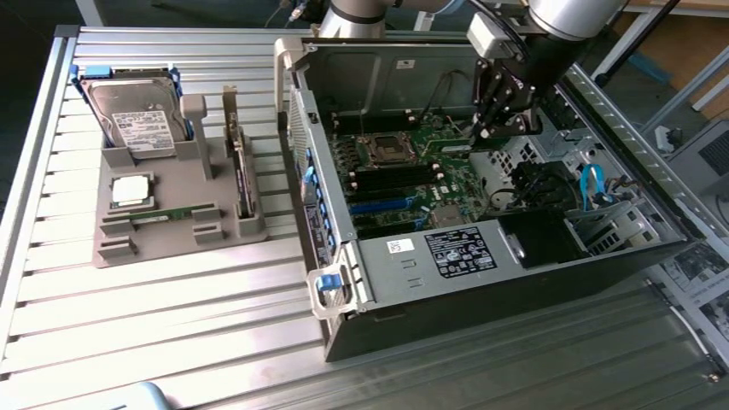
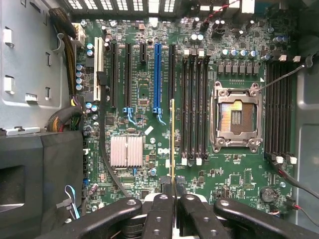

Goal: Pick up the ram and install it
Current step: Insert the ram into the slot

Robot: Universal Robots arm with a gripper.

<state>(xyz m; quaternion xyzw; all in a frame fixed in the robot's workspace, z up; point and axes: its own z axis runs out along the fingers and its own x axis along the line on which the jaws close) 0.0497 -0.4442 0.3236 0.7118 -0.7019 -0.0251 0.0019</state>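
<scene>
The gripper [image 2: 173, 191] is inside the open computer case [image 1: 341, 282], above the green board [image 2: 239, 184]. Its two black fingers [image 2: 158, 214] are pressed together on the ram [image 2: 172, 139]. In the wrist view the ram shows edge-on, as a thin yellow-green line that sticks out from between the fingertips. It hangs over the board, just beside a group of long black slots [image 2: 195, 109], with the shiny square socket [image 2: 237, 115] on the far side of those slots. I cannot tell if the ram touches the board.

In the exterior view the gripper [image 1: 484, 130] hangs down from the arm [image 1: 564, 21] over the middle of the case. On the exterior view's left, a grey tray [image 1: 171, 235] sits on the metal table [image 1: 148, 325]. The tray holds a hard drive [image 1: 135, 120], a small silver chip [image 1: 131, 190] and another stick [image 1: 242, 171] standing on its edge.
</scene>
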